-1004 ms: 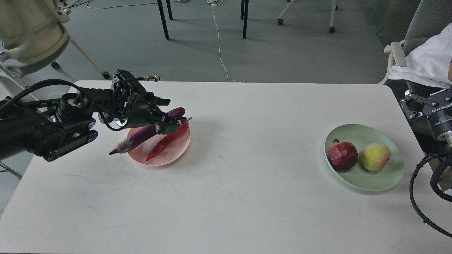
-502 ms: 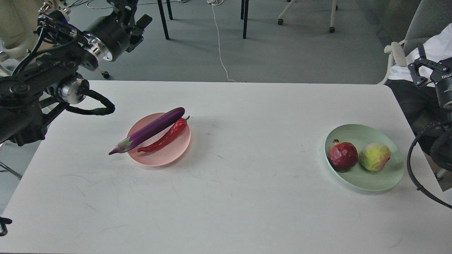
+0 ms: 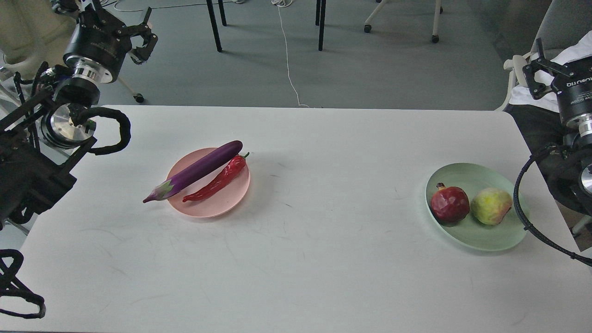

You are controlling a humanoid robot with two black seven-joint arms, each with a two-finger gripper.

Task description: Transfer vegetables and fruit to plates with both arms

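A purple eggplant (image 3: 199, 170) and a red chili pepper (image 3: 217, 181) lie side by side on the pink plate (image 3: 222, 204); the eggplant's stem end hangs over the plate's left rim. A dark red pomegranate-like fruit (image 3: 449, 204) and a yellow-green lumpy fruit (image 3: 490, 206) sit on the mint green plate (image 3: 467, 235). My left gripper (image 3: 118, 21) is raised at the far left beyond the table's back edge, open and empty. My right gripper (image 3: 562, 62) is raised at the far right off the table's edge, open and empty, with one finger cut off by the frame.
The white table (image 3: 314, 259) bears both plates, one left of centre, one near the right edge. Black table legs (image 3: 213, 25), a white floor cable (image 3: 287, 60) and chair bases stand behind. A grey chair with white cloth (image 3: 562, 78) is behind my right arm.
My left gripper let go of the chili on the pink plate and rose up and back to the far left. My right gripper also rose. The chili now lies flat beside the eggplant.
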